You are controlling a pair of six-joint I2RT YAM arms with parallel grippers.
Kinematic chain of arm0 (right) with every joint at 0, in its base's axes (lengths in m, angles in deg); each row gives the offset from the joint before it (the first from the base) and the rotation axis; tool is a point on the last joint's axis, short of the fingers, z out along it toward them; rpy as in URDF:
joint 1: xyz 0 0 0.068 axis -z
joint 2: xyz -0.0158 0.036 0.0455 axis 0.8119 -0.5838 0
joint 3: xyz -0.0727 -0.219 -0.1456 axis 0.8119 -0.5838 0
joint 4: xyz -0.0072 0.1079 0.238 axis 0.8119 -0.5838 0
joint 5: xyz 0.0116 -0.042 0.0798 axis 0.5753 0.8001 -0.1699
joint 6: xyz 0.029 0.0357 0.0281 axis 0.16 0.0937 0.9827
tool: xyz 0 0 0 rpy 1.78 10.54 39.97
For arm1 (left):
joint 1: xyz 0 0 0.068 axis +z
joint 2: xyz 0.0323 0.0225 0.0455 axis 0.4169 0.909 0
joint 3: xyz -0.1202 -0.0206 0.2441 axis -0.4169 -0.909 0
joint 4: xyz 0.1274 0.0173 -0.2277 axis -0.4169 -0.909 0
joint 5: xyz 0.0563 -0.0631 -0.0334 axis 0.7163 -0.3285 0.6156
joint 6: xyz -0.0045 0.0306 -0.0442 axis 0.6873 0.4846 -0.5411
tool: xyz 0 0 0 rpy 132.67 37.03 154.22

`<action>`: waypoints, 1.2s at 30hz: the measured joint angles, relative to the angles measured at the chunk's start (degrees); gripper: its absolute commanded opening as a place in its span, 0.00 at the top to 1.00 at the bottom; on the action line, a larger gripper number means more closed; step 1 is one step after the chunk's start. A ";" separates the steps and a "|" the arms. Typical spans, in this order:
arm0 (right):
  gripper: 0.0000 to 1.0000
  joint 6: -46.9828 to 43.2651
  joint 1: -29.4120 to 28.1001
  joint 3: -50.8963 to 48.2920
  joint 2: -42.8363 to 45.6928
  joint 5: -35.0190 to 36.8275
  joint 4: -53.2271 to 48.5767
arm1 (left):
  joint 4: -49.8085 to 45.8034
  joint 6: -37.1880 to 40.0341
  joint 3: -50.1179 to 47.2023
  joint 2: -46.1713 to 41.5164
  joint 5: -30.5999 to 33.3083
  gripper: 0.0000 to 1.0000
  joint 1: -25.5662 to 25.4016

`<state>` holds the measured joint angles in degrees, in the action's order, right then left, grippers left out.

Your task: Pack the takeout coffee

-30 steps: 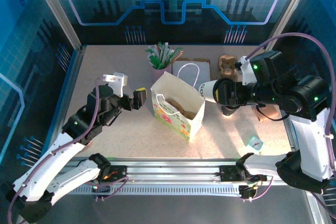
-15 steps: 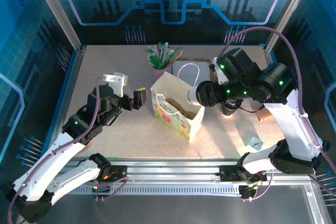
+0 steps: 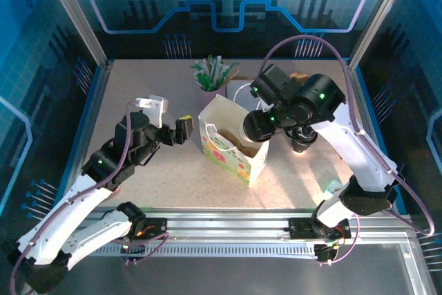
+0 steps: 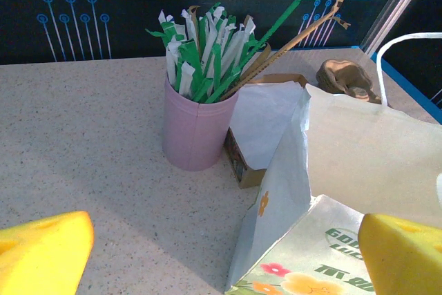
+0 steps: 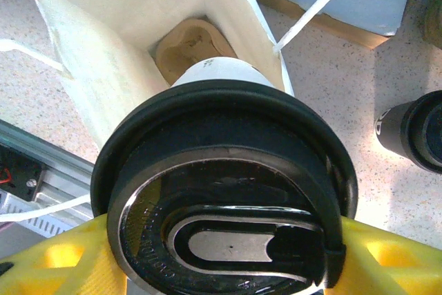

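Now | right gripper [image 5: 221,253], clamping lidded cup [image 5: 224,164], swings from right to over bag [image 3: 224,151] | left gripper [image 3: 178,130] wide | lowering next

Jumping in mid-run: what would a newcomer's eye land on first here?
The right gripper clamps the takeout coffee cup, black lid on, over the mouth of the open paper bag mid-table, a brown carrier lying inside. Behind the bag stands a pink cup of green-and-white sachets; the left gripper hangs open to the bag's left.
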<state>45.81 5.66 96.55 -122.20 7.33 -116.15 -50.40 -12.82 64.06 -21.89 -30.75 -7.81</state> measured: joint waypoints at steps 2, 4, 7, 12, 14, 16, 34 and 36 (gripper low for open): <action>0.50 -0.02 -0.39 -0.39 -0.96 0.20 0.00 | 0.00 0.00 0.00 0.00 0.00 0.01 -0.02; 0.50 -0.20 -0.85 -0.57 -2.05 0.39 0.00 | 0.00 0.00 0.00 0.00 0.00 0.01 -0.02; 0.50 -0.66 -1.27 -1.16 -3.89 0.39 0.00 | 0.00 0.00 0.00 0.00 0.00 0.01 0.00; 0.50 -1.68 -1.36 -2.34 -6.64 0.46 -0.02 | 0.02 -0.02 0.00 0.00 0.00 0.01 -0.02; 0.50 -2.21 -1.36 -2.84 -7.56 0.66 0.00 | 0.02 -0.02 0.00 0.00 0.00 0.01 -0.02; 0.50 -2.71 -1.36 -3.39 -8.20 1.03 0.02 | 0.00 -0.02 0.00 0.00 0.00 0.01 -0.02; 0.50 -4.90 -1.36 -4.22 -12.90 1.49 -0.02 | 0.00 0.00 0.00 0.00 -0.02 0.01 -0.02; 0.50 -5.03 -1.36 -4.33 -12.98 1.46 -0.02 | 0.00 0.00 0.00 0.00 -0.02 0.01 -0.02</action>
<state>40.78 4.31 92.22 -135.18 8.79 -116.17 -50.40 -12.82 64.06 -21.89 -30.78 -7.83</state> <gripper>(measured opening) 0.624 0.992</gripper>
